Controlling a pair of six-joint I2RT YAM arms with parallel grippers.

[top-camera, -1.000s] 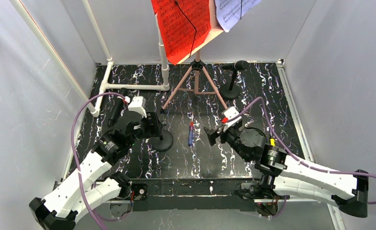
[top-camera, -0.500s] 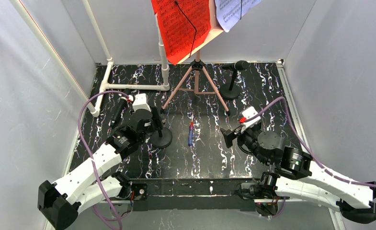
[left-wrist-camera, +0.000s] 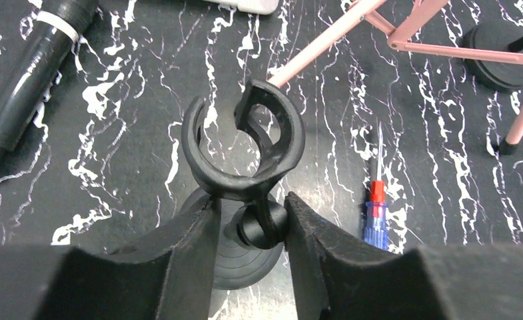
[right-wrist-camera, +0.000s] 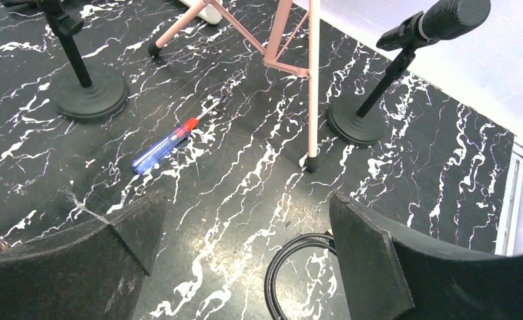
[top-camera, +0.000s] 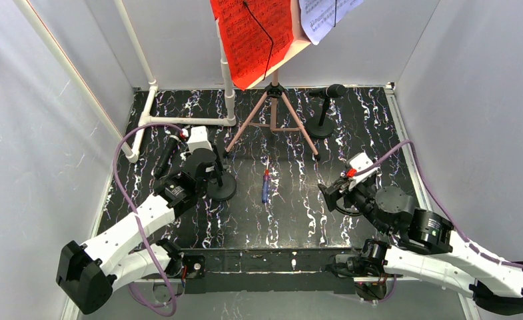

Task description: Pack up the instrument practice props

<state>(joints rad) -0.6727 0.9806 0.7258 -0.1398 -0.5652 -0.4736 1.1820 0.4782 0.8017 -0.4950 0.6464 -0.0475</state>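
An empty black microphone stand (top-camera: 222, 189) with a C-shaped clip (left-wrist-camera: 242, 143) stands left of centre. My left gripper (left-wrist-camera: 248, 207) straddles its neck just under the clip, jaws narrowed; the right finger (left-wrist-camera: 312, 233) touches the joint knob and a gap shows on the left. A loose black microphone (top-camera: 165, 155) lies beside it. A second microphone (top-camera: 330, 91) sits on its stand at the back. The pink rack (top-camera: 272, 113) holds a red sheet (top-camera: 252, 37) and a white sheet (top-camera: 325, 17). My right gripper (right-wrist-camera: 245, 213) hovers open over bare tabletop.
A blue and red screwdriver (top-camera: 264, 187) lies mid-table. A black cable loop (right-wrist-camera: 298, 267) lies under my right gripper. The white pipe frame (top-camera: 185, 121) stands at the back left. Grey walls close in on three sides.
My left gripper moved down over the empty stand and its jaws narrowed around the neck. The right arm pulled back to the right, still open.
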